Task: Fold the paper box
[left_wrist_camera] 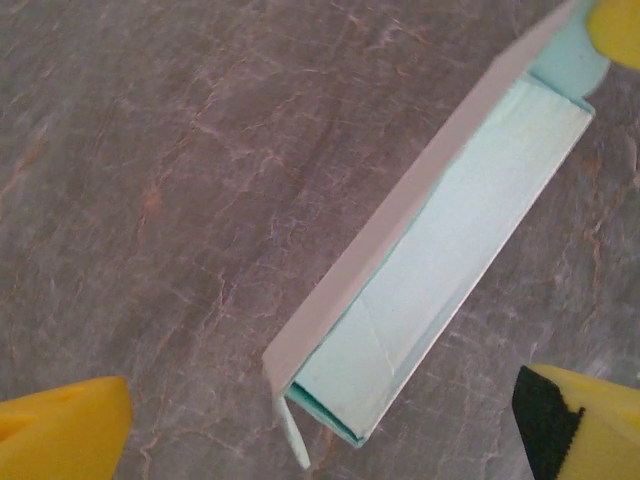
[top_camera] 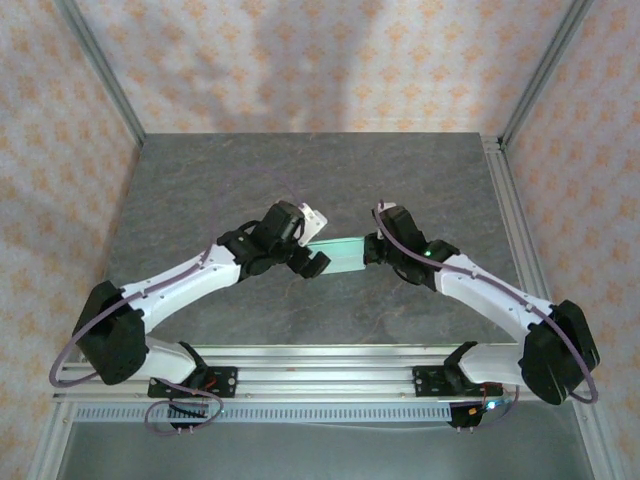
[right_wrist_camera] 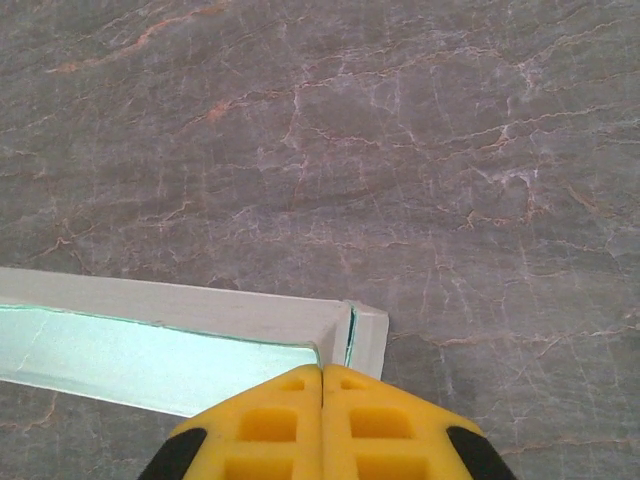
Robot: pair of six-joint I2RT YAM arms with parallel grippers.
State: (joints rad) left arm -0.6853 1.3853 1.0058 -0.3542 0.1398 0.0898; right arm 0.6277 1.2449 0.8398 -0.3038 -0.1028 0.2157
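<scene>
The paper box [top_camera: 338, 253] is a long, narrow, pale mint tray with raised side walls, held just above the grey table between the two arms. In the left wrist view the paper box [left_wrist_camera: 440, 240] runs diagonally, and a small loose flap [left_wrist_camera: 293, 435] hangs at its near end. My left gripper [left_wrist_camera: 320, 415] is open, its yellow fingers [left_wrist_camera: 65, 430] wide on either side of that near end without touching it. My right gripper [right_wrist_camera: 322, 378] is shut, pinching the far end wall of the paper box [right_wrist_camera: 170, 330] by the corner. From above, the left gripper [top_camera: 312, 252] and the right gripper [top_camera: 372, 250] face each other.
The dark marbled tabletop [top_camera: 300, 180] spreads around the box. Patterned walls and metal frame posts [top_camera: 500, 190] bound the far and right sides. A rail [top_camera: 320, 375] with the arm bases runs along the near edge.
</scene>
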